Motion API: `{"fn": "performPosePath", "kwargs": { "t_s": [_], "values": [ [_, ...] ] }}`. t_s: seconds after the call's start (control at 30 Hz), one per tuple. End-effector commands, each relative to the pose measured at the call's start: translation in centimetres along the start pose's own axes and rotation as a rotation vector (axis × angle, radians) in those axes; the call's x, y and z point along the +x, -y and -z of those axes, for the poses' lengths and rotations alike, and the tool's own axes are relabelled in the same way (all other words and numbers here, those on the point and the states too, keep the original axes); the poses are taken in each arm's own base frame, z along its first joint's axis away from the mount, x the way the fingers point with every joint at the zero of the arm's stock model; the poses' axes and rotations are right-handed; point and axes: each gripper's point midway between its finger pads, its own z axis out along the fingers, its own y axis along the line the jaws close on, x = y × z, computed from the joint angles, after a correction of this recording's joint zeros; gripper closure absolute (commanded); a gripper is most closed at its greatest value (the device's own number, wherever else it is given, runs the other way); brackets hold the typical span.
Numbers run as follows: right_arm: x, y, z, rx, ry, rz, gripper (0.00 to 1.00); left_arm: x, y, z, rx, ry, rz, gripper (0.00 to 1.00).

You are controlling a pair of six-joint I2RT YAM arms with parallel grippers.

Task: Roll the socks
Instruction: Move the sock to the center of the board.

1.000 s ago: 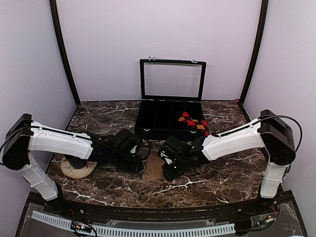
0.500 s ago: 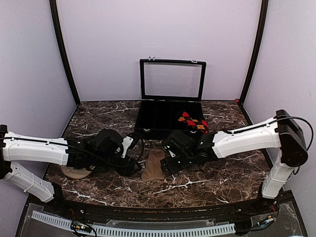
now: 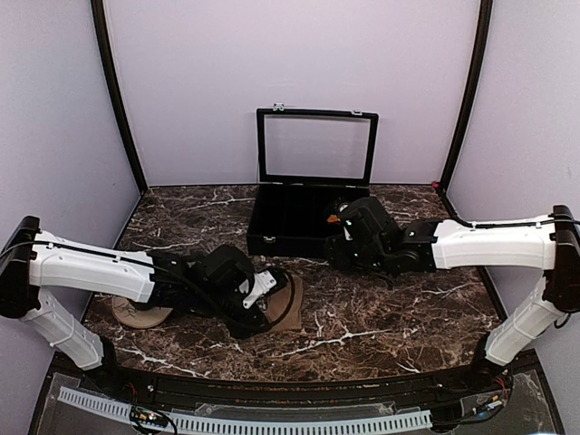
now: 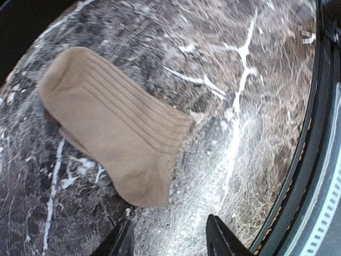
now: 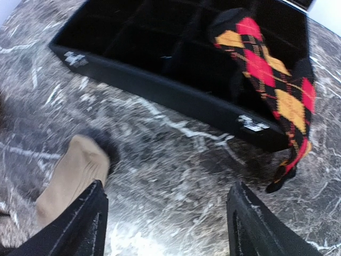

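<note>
Just ahead of the left claw (image 4: pixel 169 221), part-open and empty, the tan sock (image 4: pixel 114 125) lies flat on the worktop (image 4: pixel 250 133), its long axis slanting across the claw's reach. The right claw (image 5: pixel 168 192), wide and empty, faces the argyle sock (image 5: pixel 266 69) draped over the case (image 5: pixel 160 90) wall.

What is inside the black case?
The argyle sock sits in the case's right end, its tip draped over the front wall. Nothing else shows in the dark compartments; whatever lies under the sock is hidden.
</note>
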Motion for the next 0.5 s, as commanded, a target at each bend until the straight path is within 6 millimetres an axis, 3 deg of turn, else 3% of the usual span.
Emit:
{"fn": "performPosePath", "kwargs": {
  "t_s": [0.0,0.13,0.47],
  "values": [
    [-0.7,2.1,-0.2,0.031,0.012,-0.009,0.31,1.4,0.7,-1.0,-0.011,-0.093,-0.190,0.52],
    [-0.4,2.5,-0.1,0.021,0.005,-0.017,0.32,2.3,0.2,-2.2,-0.075,-0.140,-0.283,0.52],
    [0.1,2.8,-0.2,0.011,-0.022,-0.015,0.32,1.8,-1.1,-3.4,-0.173,-0.136,-0.428,0.53]
  ]
}}
